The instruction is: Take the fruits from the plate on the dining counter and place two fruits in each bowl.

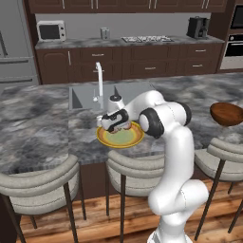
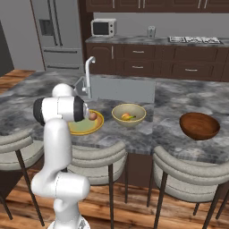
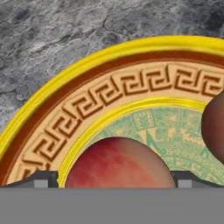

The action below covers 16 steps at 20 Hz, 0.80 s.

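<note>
Over the plate [image 3: 57, 109] on the grey table [image 1: 38, 123], the tool [image 3: 113, 181] sits low w/ its tips either side of the red fruit [image 3: 114, 164], jaws spread approx. fruit-wide; whether they already pinch it can't be told. Risk: the round fruit may squirt out or roll into the brownish fruit [image 3: 215, 131] just beside it if closure is off-centre. Cream bowl [image 2: 129, 115] already holds banana [image 2: 128, 117] plus another fruit, so this one likely belongs in the dark bowl [image 2: 199, 125], well apart; a weak grip could drop it en route.
</note>
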Available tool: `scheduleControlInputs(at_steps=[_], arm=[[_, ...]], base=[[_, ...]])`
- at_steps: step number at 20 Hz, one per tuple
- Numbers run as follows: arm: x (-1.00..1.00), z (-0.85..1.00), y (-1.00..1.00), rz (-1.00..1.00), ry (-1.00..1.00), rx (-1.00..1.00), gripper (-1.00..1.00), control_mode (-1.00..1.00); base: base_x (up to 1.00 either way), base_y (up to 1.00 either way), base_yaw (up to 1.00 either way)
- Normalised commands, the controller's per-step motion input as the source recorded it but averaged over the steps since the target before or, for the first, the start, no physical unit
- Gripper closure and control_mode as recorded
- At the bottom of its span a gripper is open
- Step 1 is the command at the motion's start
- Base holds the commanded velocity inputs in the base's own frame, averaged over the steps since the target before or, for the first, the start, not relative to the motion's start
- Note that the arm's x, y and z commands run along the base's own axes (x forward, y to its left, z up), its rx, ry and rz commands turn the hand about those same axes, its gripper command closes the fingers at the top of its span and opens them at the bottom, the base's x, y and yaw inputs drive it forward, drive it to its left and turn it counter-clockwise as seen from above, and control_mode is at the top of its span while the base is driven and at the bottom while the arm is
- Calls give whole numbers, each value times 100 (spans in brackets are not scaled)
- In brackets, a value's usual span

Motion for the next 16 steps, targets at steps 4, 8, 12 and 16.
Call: scheduleControlInputs(at_steps=[4,8,12,16], arm=[[-1,-40,0,0,8,0,100,-100],[-3,-1,0,0,2,0,100,-100],[-45,57,-3,-3,-6,0,100,-100],[-89,66,-21,0,-6,0,100,-100]], base=[[0,0,0],[0,0,0],[0,0,0],[0,0,0]])
